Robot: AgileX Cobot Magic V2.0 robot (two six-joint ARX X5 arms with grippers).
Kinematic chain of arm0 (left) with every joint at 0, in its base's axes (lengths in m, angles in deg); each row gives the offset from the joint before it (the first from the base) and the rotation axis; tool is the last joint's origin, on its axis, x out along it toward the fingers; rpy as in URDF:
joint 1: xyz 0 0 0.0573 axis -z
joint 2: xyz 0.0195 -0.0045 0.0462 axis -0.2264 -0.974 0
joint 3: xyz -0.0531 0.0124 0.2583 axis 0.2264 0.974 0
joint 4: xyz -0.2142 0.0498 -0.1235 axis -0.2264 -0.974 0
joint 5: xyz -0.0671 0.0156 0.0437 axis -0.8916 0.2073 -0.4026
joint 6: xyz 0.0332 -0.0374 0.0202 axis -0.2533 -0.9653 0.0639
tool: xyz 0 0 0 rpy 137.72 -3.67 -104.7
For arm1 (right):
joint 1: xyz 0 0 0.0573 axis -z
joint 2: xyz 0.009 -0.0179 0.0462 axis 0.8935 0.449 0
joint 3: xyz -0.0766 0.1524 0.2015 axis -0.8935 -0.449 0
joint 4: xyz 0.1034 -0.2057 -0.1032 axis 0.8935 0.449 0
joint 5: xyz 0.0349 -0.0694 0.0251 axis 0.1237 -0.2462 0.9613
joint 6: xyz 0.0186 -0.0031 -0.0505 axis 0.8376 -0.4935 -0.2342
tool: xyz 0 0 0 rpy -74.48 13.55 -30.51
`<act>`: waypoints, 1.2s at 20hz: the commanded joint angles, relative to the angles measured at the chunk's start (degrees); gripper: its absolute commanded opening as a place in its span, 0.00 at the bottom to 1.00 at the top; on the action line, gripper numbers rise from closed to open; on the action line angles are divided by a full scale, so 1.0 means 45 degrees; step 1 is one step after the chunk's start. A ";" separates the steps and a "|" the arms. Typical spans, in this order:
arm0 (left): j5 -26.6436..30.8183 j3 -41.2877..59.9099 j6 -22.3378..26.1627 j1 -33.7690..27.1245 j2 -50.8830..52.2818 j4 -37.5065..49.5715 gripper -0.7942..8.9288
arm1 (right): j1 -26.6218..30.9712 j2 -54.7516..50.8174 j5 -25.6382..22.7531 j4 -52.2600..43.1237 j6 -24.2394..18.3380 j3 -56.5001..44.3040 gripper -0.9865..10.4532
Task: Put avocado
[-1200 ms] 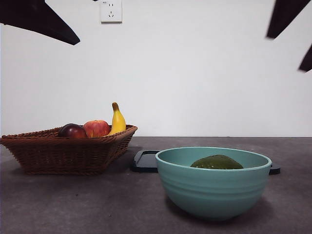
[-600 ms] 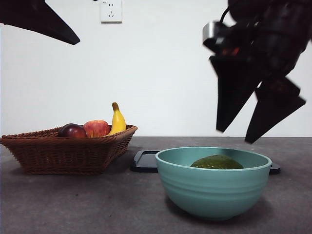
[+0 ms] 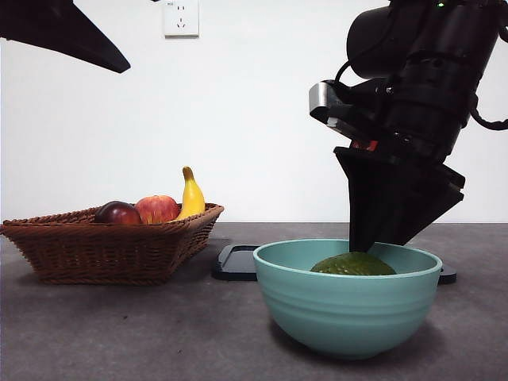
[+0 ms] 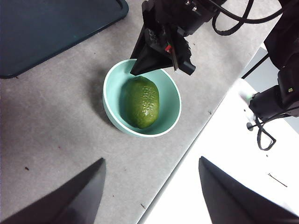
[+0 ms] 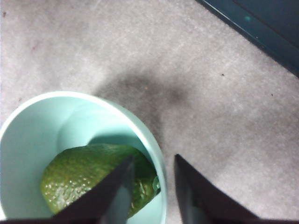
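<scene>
The avocado (image 3: 353, 264) is dark green and lies on its side inside the teal bowl (image 3: 345, 309). It also shows in the left wrist view (image 4: 142, 101) and the right wrist view (image 5: 84, 179). My right gripper (image 3: 365, 242) straddles the bowl's far rim, jaws a little apart and empty, with the rim (image 5: 156, 156) showing between them. The left wrist view shows it (image 4: 159, 65) at the bowl's edge. My left gripper (image 4: 149, 163) is open and empty, high above the table; in the front view it is a black tip (image 3: 63, 32) at the top left.
A wicker basket (image 3: 111, 246) at the left holds a dark purple-red fruit (image 3: 117, 213), a red apple (image 3: 157, 208) and a banana (image 3: 191, 197). A dark flat tray (image 3: 236, 262) lies behind the bowl. The table's edge (image 4: 187, 154) runs close to the bowl.
My right arm has come down from the top right corner to straddle the bowl's far rim, and its jaws now stand closer together. The avocado, bowl and left arm have not moved.
</scene>
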 commanded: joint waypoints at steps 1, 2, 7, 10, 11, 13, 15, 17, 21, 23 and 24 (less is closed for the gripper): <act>-0.0058 -0.0121 -0.0073 0.0102 -0.0063 0.0107 0.40 | -0.0121 0.0272 0.0005 -0.0063 -0.0058 0.0238 0.17; -0.0058 -0.0121 -0.0073 0.0102 -0.0063 0.0102 0.40 | -0.0121 0.0272 0.0005 -0.0063 -0.0053 0.0238 0.15; -0.0058 -0.0121 -0.0073 0.0102 -0.0063 0.0102 0.40 | -0.0121 0.0272 0.0000 -0.0068 -0.0049 0.0243 0.10; -0.0058 -0.0121 -0.0068 0.0102 -0.0063 0.0102 0.40 | -0.0121 0.0238 0.0019 -0.0068 0.0000 0.0243 0.10; -0.0058 -0.0121 -0.0068 0.0102 -0.0063 0.0102 0.40 | -0.0121 0.0189 0.0039 -0.0068 0.0000 0.0257 0.10; -0.0058 -0.0121 -0.0068 0.0102 -0.0063 0.0102 0.40 | -0.0121 -0.0015 0.0034 -0.0068 0.0078 0.0345 0.10; -0.0058 -0.0121 -0.0063 0.0102 -0.0063 0.0107 0.40 | -0.0102 -0.0180 0.0024 0.0019 0.0214 0.0699 0.10; -0.0058 -0.0121 -0.0019 0.0102 -0.0063 0.0102 0.40 | 0.0010 -0.0189 -0.0015 0.0316 0.0287 0.1365 0.10; -0.0058 -0.0121 -0.0019 0.0102 -0.0063 0.0107 0.40 | 0.0607 -0.0063 -0.0447 0.0398 0.0291 0.2749 0.10; -0.0058 -0.0121 -0.0015 0.0102 -0.0063 0.0102 0.40 | 0.1103 0.0301 -0.0427 0.0631 0.0291 0.3623 0.10; -0.0058 -0.0121 -0.0015 0.0102 -0.0063 0.0102 0.40 | 0.1360 0.0544 -0.0432 0.0743 0.0282 0.4085 0.10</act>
